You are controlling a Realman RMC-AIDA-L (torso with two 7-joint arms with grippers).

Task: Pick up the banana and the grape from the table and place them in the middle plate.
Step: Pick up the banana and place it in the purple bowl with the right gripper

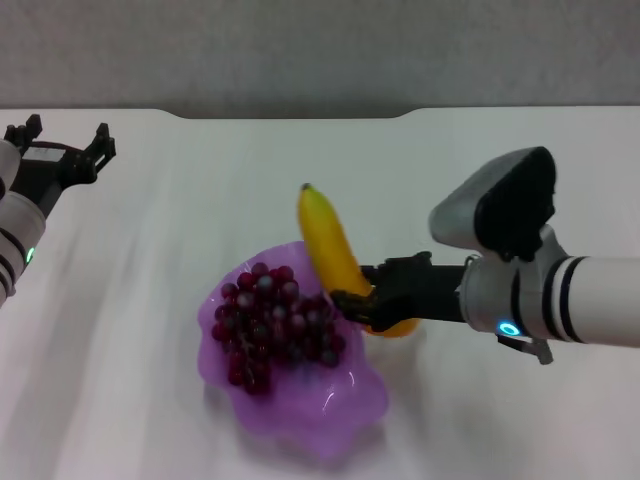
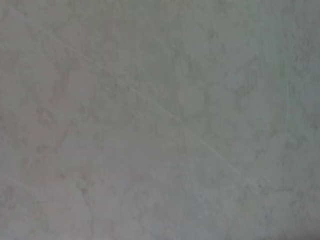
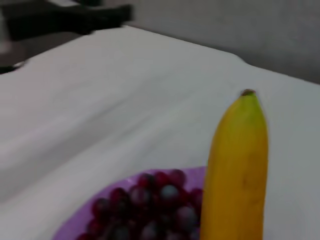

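Note:
The purple scalloped middle plate point(image 1: 340, 420) lies on the white table point(image 1: 180, 200) near the front centre. The bunch of dark red grapes point(image 1: 270, 325) rests inside it. A yellow banana point(image 1: 328, 245) points away from me, its near end at the plate's right rim. My right gripper point(image 1: 365, 303) is shut on the banana's middle, coming in from the right. The right wrist view shows the banana point(image 3: 235, 170) rising beside the grapes point(image 3: 150, 205) and the plate point(image 3: 82, 222). My left gripper point(image 1: 62, 142) hangs open at the far left, nothing between its fingers.
The table's far edge has a rounded notch point(image 1: 290, 114) with a grey wall behind. The left wrist view shows only a plain grey surface. The left arm point(image 3: 65, 20) appears far off in the right wrist view.

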